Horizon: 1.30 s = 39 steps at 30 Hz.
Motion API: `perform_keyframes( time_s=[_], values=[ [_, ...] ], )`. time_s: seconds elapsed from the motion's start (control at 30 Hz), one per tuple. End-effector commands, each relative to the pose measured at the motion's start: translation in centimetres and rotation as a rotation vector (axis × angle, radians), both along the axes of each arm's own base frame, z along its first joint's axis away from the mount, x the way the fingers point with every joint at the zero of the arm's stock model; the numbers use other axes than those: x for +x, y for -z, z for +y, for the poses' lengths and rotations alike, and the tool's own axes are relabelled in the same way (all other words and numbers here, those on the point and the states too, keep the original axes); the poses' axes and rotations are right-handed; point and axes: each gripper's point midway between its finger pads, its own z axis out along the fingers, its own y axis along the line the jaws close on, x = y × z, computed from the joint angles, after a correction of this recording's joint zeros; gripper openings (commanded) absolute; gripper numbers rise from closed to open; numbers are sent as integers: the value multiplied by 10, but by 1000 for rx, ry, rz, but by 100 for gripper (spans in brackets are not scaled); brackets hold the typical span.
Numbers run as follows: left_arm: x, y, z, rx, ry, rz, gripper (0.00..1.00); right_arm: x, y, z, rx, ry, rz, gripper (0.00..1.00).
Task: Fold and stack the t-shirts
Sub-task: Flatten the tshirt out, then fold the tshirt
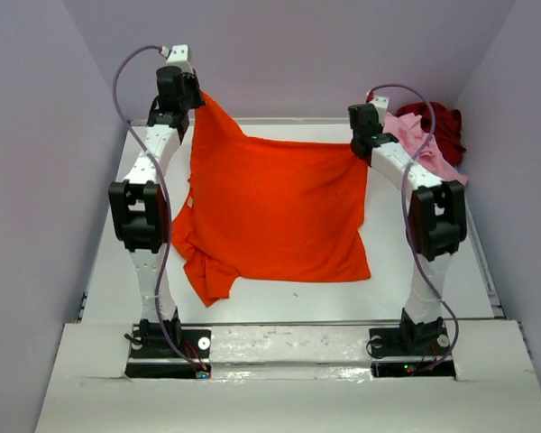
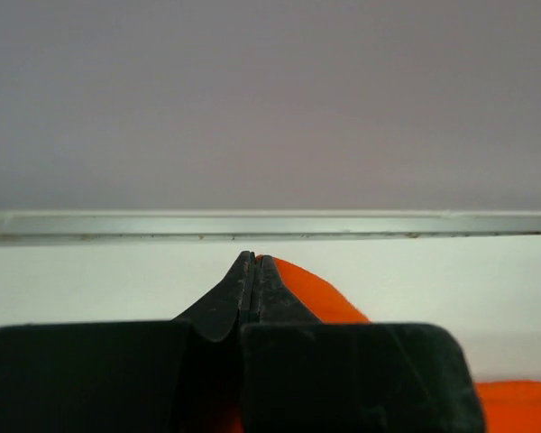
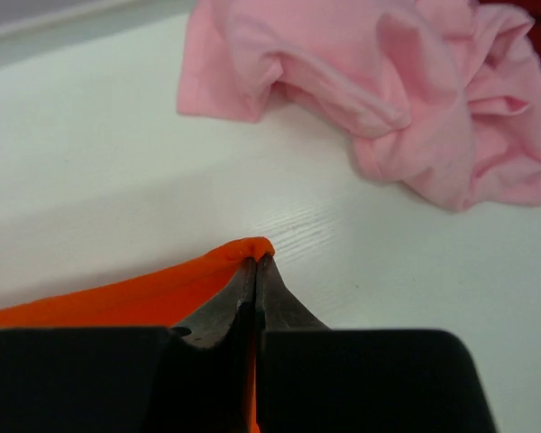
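No lettering, label, brand mark, number or sign can be read in any of the views (overhead and both wrist cameras alike).
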Motion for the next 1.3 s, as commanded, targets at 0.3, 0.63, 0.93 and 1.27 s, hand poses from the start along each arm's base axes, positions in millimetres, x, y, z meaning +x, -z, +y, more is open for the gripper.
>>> perform_keyframes(
  time_s=[0.3,0.63,0.93,1.27],
  values=[
    [62,106,27,46,-57,26,0,77,50,-12,-78,55,-12,0],
    [36,129,20,-4,-24,96,0,54,39,-11,-52,21,-7,0],
    [-9,118,14,-18,-7,151,0,14,33,-13,-4,14,20,0],
    [-60,105,8,-53,21,211,0,-33,28,-4,90,-41,90,0]
  ],
)
